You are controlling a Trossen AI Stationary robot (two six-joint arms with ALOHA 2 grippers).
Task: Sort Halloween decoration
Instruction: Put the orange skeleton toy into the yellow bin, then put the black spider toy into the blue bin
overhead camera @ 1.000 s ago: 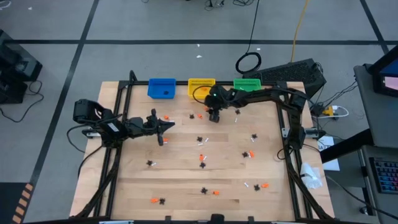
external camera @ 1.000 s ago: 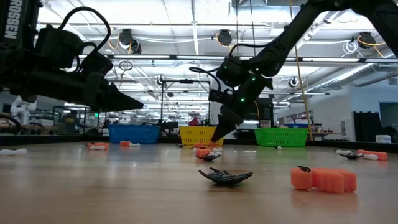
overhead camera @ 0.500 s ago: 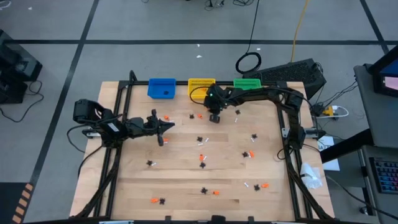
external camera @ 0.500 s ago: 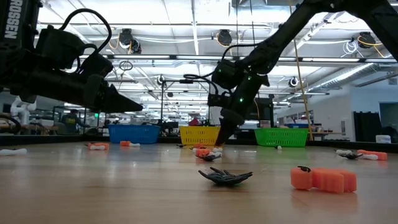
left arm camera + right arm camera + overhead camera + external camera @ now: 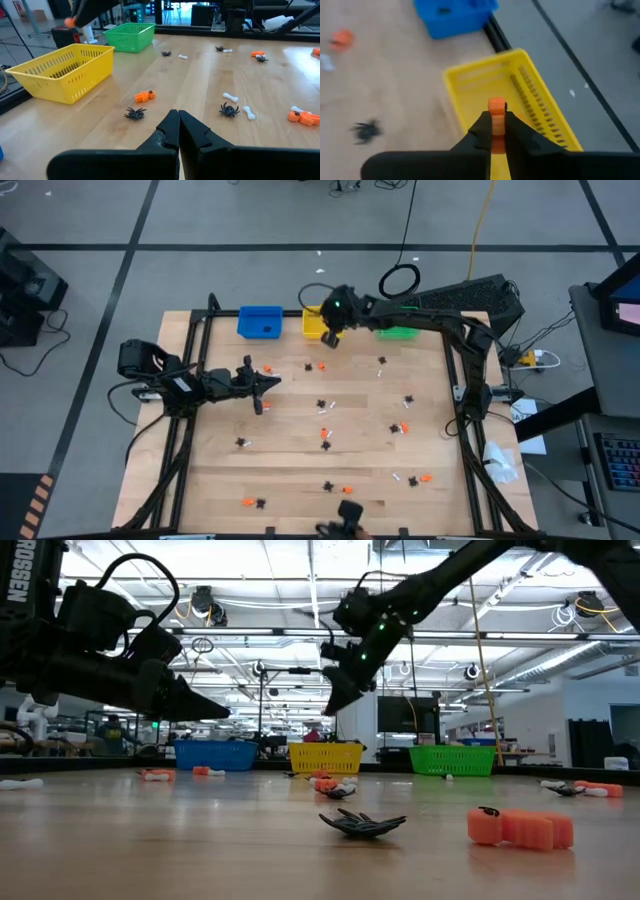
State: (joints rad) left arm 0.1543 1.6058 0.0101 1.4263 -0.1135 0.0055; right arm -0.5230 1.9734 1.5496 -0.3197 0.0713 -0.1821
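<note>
Above the yellow bin (image 5: 530, 95): right pincer (image 5: 496, 116) pinching an orange trinket (image 5: 496, 106). Beside that bin: blue bin (image 5: 260, 321), green bin (image 5: 131, 36). Near it, over the table (image 5: 290, 465): left pincer (image 5: 178, 120) pressed together, empty; black, orange, white decorations (image 5: 324, 431) scattered.

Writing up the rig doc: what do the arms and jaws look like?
Both arms are black, built of jointed segments with black cables looped alongside. The right arm shows a small green light near its wrist. The left arm has a blocky base link. Each ends in two slim, tapered black fingers. White lettering marks a black upright in the low view.
</note>
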